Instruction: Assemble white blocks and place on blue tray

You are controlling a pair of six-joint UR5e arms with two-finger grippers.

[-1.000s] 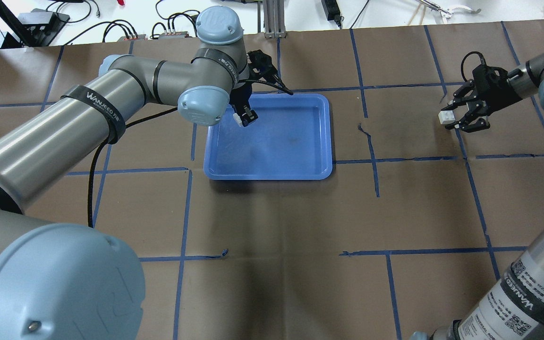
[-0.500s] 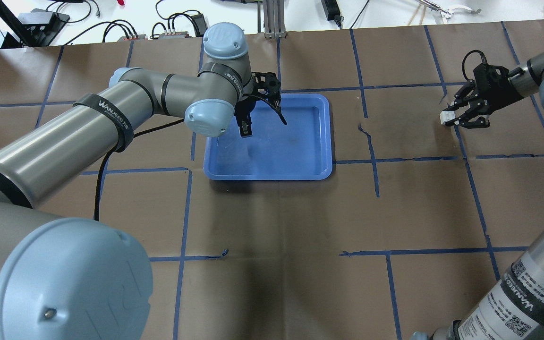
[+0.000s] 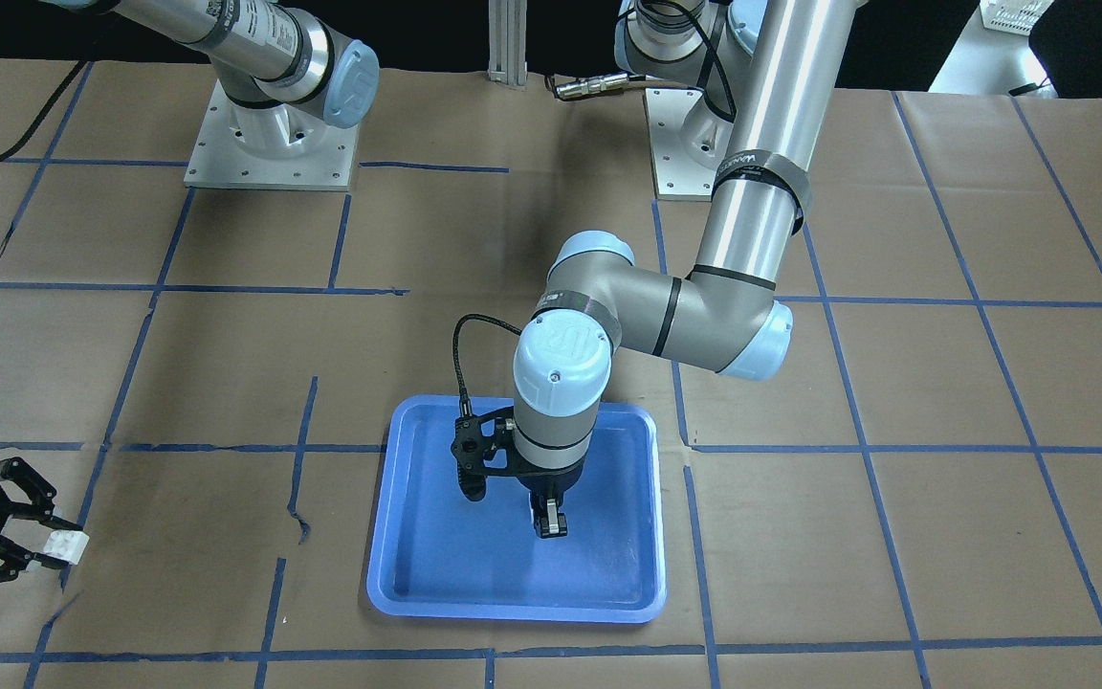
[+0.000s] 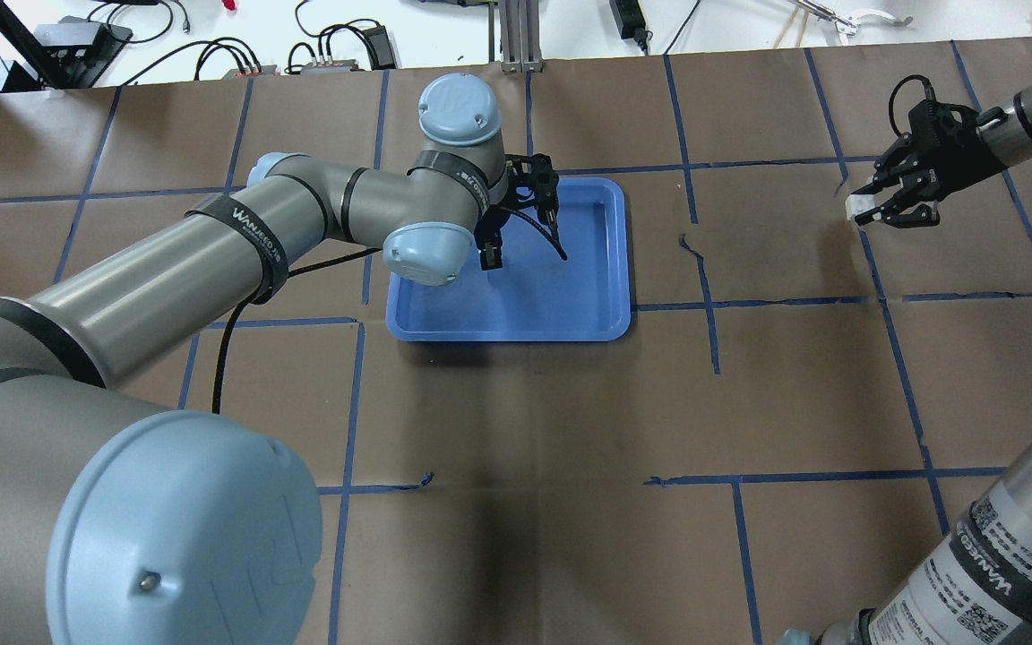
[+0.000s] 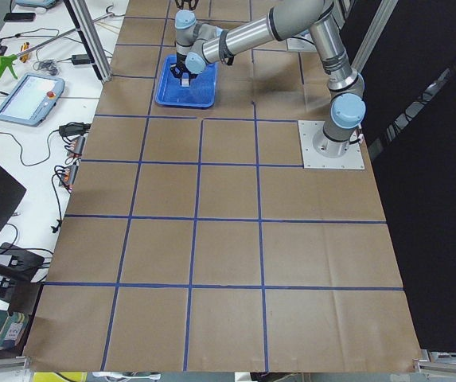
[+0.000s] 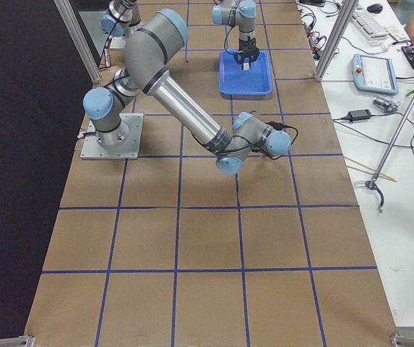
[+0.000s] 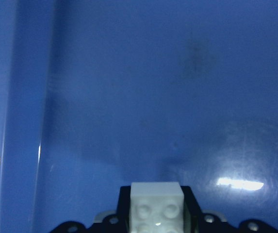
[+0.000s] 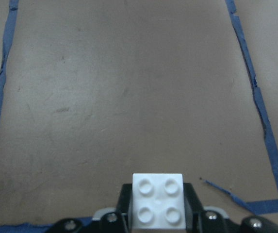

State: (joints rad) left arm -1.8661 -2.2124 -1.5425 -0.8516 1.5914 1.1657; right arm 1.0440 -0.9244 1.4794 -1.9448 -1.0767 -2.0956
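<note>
Two white blocks remain unjoined. Nearer, the left gripper (image 3: 549,524), clenched on one white block (image 7: 156,206), has swung downward over the blue tray (image 4: 570,296). Farther off, the right gripper (image 4: 861,208) grasps the other white block (image 8: 158,206) above brown paper (image 8: 129,97), so assembly still awaits their meeting.

Brown paper-covered table (image 4: 516,430), blue tape grid (image 3: 895,448); white workbench (image 5: 21,175) alongside.

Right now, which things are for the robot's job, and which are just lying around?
For the job:
one white block in the left claw
other white block in the right claw
blue tray

Just lying about:
tablet
black power box
</note>
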